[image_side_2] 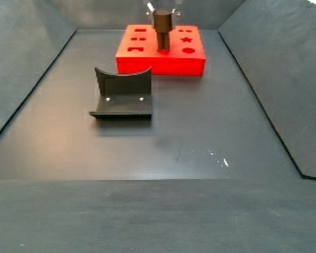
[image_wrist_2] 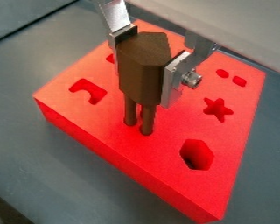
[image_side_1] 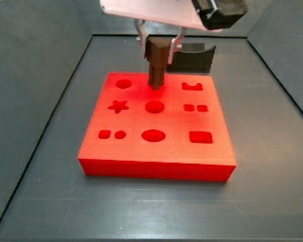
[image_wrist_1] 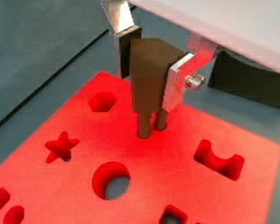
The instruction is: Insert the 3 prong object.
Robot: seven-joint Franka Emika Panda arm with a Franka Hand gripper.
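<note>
Three prongs of the peg (image_wrist_1: 150, 83), pinched upright in the pincer (image_wrist_1: 157, 63) over the red block (image_wrist_1: 241, 201), touch its top near the middle of one edge, so insertion looks underway, and next comes aligning them and pressing straight down.

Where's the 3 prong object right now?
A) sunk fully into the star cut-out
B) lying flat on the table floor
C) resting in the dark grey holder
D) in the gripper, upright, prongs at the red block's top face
D: the gripper clamps the 3 prong object upright, its prongs meeting the red block on top.
</note>
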